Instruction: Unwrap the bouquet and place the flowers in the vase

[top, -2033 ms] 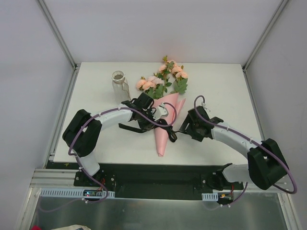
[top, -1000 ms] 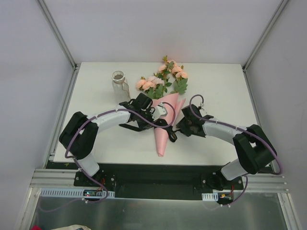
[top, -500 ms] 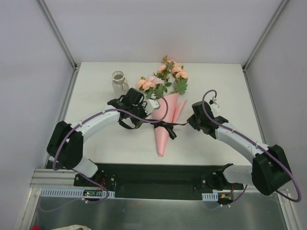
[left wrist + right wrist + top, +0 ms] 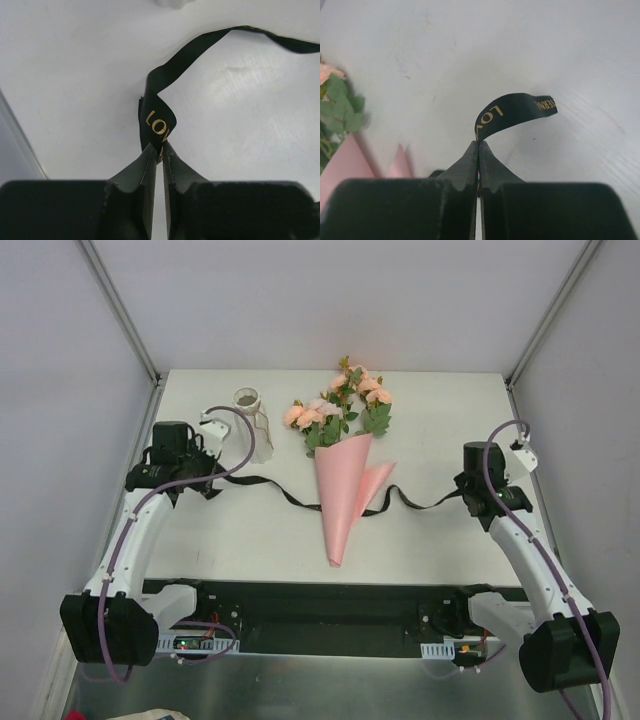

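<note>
The bouquet (image 4: 345, 475) lies in the middle of the white surface (image 4: 450, 410), its pink paper cone (image 4: 340, 500) pointing toward the arm bases and its flowers (image 4: 340, 410) fanned out at the far end, peach and pale pink blooms among green leaves. The vase (image 4: 250, 425) stands upright just left of the blooms, apart from them, its round mouth open to the overhead camera.

A black ribbon (image 4: 260, 481) runs across the surface from one arm to the other. It reaches the cone's left edge and shows again off the right edge; the stretch between is hidden by the paper (whether it goes round the cone or only under it cannot be told).

The left end effector (image 4: 207, 481) sits near the left side of the surface, beside the vase's base, and is clenched on 1 end of the ribbon: in the left wrist view its 2 fingers (image 4: 150, 165) meet tip to tip with the ribbon (image 4: 160, 120) pinched between them, gold letters "LOV" showing on the loop above.

The right end effector (image 4: 464, 496) is well to the right of the cone and grasps the other end. The right wrist view shows its jaws pressed together on the ribbon (image 4: 515, 110), which curls up with gold lettering, while the pink paper (image 4: 345, 165) and some leaves (image 4: 337, 105) sit at the left edge.
</note>
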